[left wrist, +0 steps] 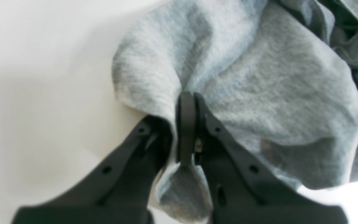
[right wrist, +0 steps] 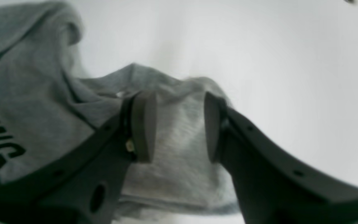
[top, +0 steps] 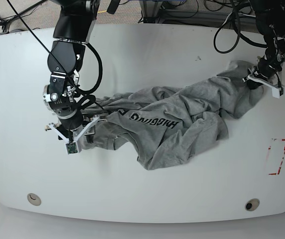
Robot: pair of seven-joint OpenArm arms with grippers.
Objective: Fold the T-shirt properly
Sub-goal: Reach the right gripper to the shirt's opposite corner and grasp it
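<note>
I've got the T-shirt [top: 177, 124] bunched in a crumpled band across the middle of the white table [top: 147, 199], lettering facing up but rumpled, so I'd call this the spread-out step, nothing folded yet. Left gripper [left wrist: 186, 124] is clamped tight on a pinch of grey fabric at the shirt's end on its own side, cloth puckering out around the pads. Right gripper [right wrist: 177, 124] is parted at a medium gap, straddling a ridge of fabric at the opposite end; can't tell if either pad touches it. Next move as I judge it: close the right on that ridge, then pull both ends apart and flatten, watching that the right grabs one layer only
</note>
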